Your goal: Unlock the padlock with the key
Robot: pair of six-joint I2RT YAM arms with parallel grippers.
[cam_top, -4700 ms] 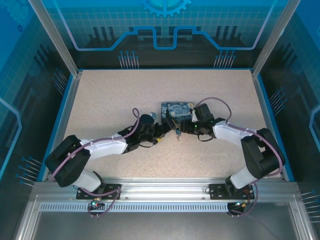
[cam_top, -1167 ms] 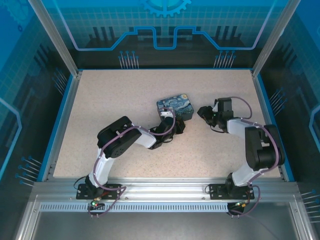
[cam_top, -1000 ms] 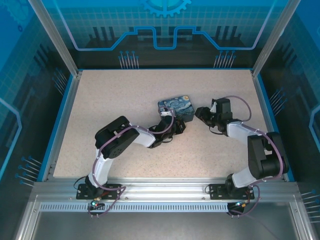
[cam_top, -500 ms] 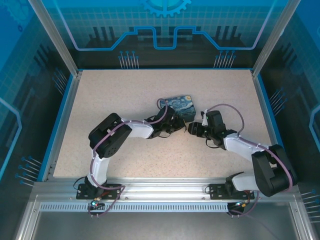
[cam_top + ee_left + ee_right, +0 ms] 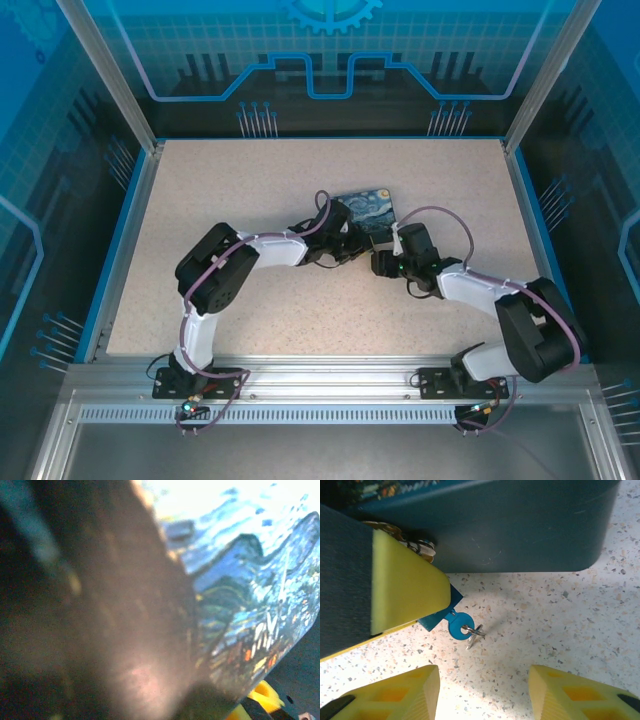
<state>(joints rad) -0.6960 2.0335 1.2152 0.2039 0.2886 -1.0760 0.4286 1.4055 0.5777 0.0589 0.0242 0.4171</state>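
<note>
The starry-night box (image 5: 368, 205) sits mid-surface with its printed lid up, and I can't see what is in it. Bare speckled surface (image 5: 230, 180) runs wide on all sides out to the blue rim.

Both arms crowd the box's near side. In my right wrist view the right gripper (image 5: 482, 695) has its jaws spread with nothing between them, and there is open surface ahead and to the right.

The end of a blue key tag peeks from under the left gripper's (image 5: 348, 244) yellow pad (image 5: 402, 582), close to the box's near wall. A round blue tab (image 5: 455, 628) with a small silvery ring is joined to it. The left jaws are nearly closed, and the left wrist view is blurred against the box.
</note>
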